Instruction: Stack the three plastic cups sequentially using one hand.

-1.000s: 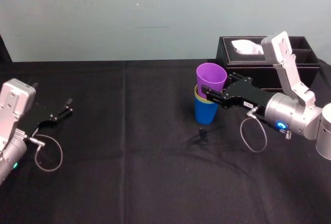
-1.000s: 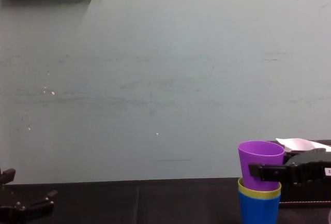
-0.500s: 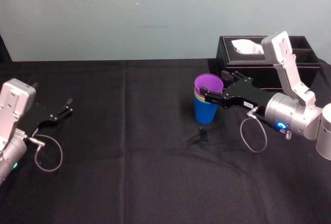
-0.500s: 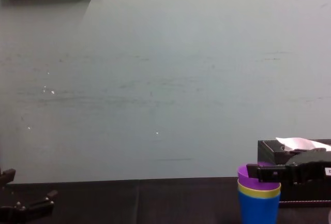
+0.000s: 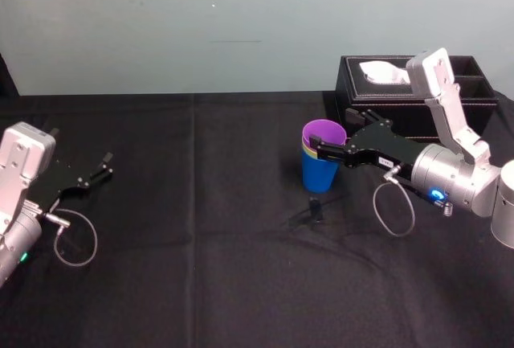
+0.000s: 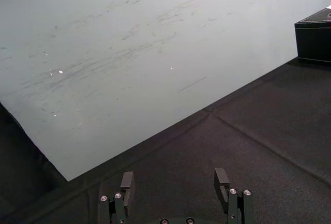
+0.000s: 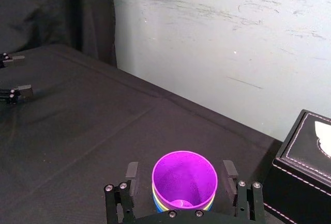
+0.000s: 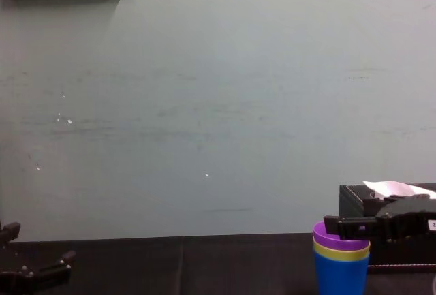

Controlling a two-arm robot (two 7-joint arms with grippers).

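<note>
Head view: R hand (image 5: 330, 133) (jaws apart) round purple cup (image 5: 321, 130)

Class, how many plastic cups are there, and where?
3, nested in one stack near the tissue box: blue cup at the bottom, yellow-green cup inside it, purple cup on top, between the right end effector's open jaws; left end effector parked far left.
</note>
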